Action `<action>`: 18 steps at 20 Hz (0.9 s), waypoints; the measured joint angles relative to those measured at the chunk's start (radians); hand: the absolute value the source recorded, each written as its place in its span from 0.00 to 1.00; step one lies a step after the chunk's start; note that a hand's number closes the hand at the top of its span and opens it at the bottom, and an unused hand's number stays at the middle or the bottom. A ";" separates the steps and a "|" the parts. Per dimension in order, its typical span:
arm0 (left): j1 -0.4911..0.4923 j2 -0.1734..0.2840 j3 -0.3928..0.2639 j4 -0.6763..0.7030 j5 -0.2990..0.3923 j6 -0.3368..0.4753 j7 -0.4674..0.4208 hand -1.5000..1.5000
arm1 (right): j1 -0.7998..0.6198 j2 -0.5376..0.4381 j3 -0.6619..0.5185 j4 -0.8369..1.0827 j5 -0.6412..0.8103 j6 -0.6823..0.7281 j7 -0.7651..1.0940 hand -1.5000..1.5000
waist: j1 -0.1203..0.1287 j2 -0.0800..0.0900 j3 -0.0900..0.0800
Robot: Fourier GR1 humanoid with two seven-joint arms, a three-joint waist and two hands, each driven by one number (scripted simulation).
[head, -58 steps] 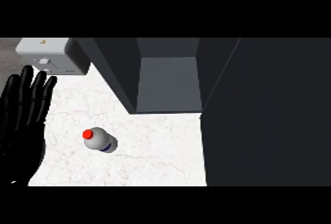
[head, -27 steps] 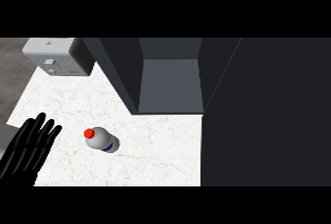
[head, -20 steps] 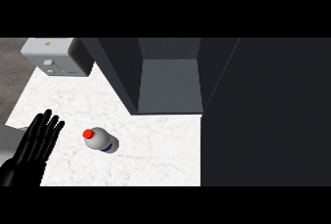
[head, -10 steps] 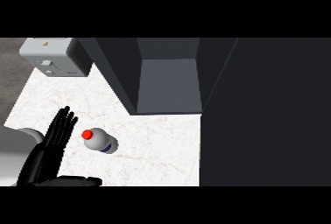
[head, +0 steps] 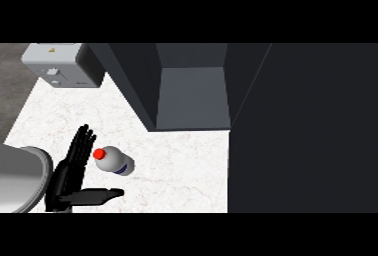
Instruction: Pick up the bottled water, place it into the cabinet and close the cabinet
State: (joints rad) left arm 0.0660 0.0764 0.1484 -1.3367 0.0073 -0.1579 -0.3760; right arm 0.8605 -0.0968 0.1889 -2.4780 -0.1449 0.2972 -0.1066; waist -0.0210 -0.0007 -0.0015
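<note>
On the worktop (head: pixel 184 160): one bottled water (head: pixel 114 160), one open cabinet (head: pixel 193 95). Left hand (head: pixel 71 172), fingers spread, now just beside the bottle, nearer than before.

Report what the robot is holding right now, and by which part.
Nothing is held. The left hand is open beside the bottled water, fingers straight, not curled round it.

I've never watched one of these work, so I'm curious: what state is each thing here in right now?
bottled water: on the counter, red cap on, not held.
left hand: open, fingers straight, thumb out, just left of the bottle.
cabinet: open, nothing visible inside.
cabinet door: swung open, dark panel filling the right side.
grey box: sitting at the counter's far left corner.
right hand: not in view.
</note>
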 measured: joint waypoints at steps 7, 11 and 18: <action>-0.105 0.020 0.041 0.281 -0.007 -0.026 -0.163 0.00 | 0.049 -0.015 -0.006 -0.004 0.011 0.026 -0.036 0.00 | 0.000 0.001 0.000; -0.158 0.027 0.039 0.435 -0.003 -0.095 -0.238 0.00 | 0.075 -0.022 -0.021 -0.002 0.012 0.047 -0.065 0.00 | -0.004 0.001 0.000; -0.250 0.023 0.055 0.646 0.005 -0.157 -0.359 1.00 | 0.081 -0.012 -0.009 -0.007 0.016 0.041 -0.058 0.00 | -0.001 0.002 0.000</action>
State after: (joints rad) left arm -0.1844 0.0993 0.2033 -0.6902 0.0128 -0.3148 -0.7351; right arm 0.9419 -0.1088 0.1797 -2.4850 -0.1290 0.3387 -0.1650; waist -0.0223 0.0016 -0.0019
